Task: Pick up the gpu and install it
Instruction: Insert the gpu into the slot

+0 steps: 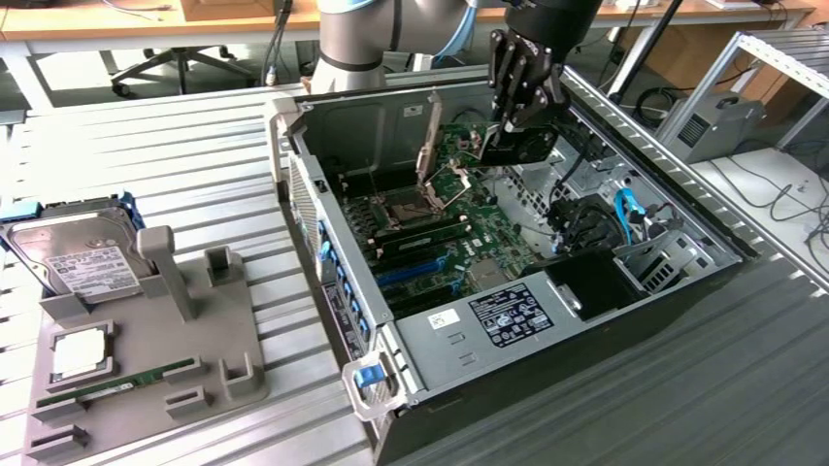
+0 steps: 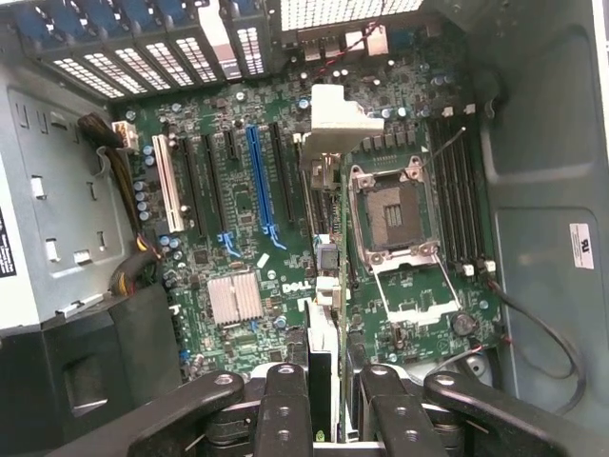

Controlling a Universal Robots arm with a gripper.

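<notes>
My gripper [image 1: 515, 121] hangs inside the open computer case [image 1: 340, 257], shut on the gpu [image 1: 526, 148]. From outside, the card shows a black shroud, held on edge over the far part of the green motherboard [image 1: 490, 231]. In the wrist view the gripper [image 2: 328, 419] has black fingers [image 2: 284, 405] on both sides of the gpu [image 2: 324, 352], seen edge-on. The card runs away from the camera to its silver end bracket [image 2: 335, 119]. It hovers between the expansion slots, among them a blue slot [image 2: 255, 181], and the open CPU socket [image 2: 395, 214].
On the exterior view's left, a grey holder tray [image 1: 194, 335] carries a silver hard drive [image 1: 78, 260], a CPU chip [image 1: 81, 354] and a green RAM stick [image 1: 116, 383]. Inside the case are cables, a drive cage [image 1: 647, 254] and a small heatsink [image 2: 233, 297].
</notes>
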